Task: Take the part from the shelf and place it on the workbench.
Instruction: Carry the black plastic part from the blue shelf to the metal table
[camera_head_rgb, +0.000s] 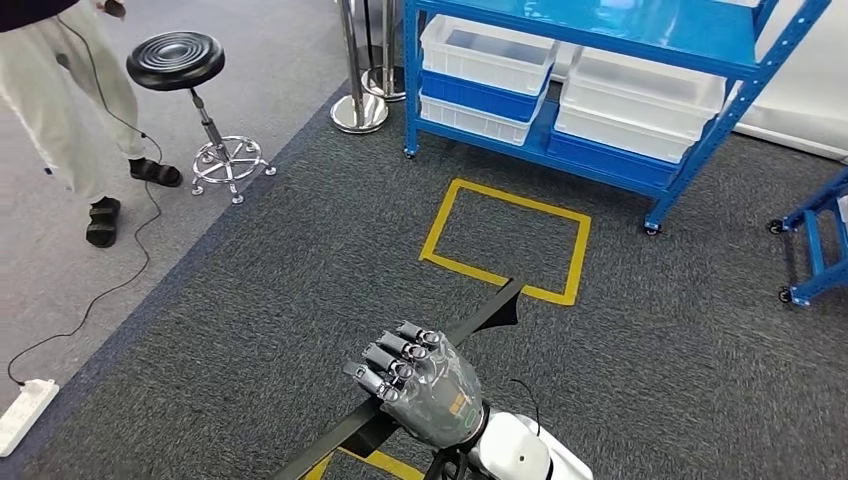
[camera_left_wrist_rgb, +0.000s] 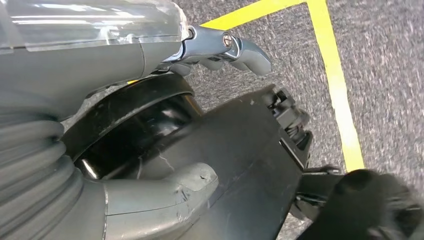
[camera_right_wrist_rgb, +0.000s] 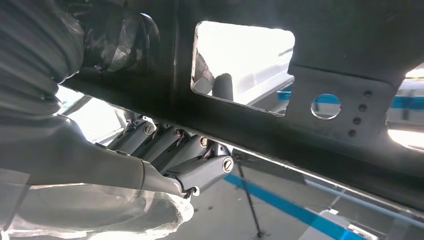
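Head view: the right hand (camera_head_rgb: 425, 385) has its fingers clamped on the long black part (camera_head_rgb: 490, 312), held above the carpet short of the yellow floor square (camera_head_rgb: 505, 240). Beyond that square stands the blue shelf (camera_head_rgb: 600, 90). In the left wrist view, the left hand (camera_left_wrist_rgb: 150, 200) has its thumb and fingers closed on the same part.

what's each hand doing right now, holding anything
Left hand: holding the black part.
Right hand: gripping the same black part.
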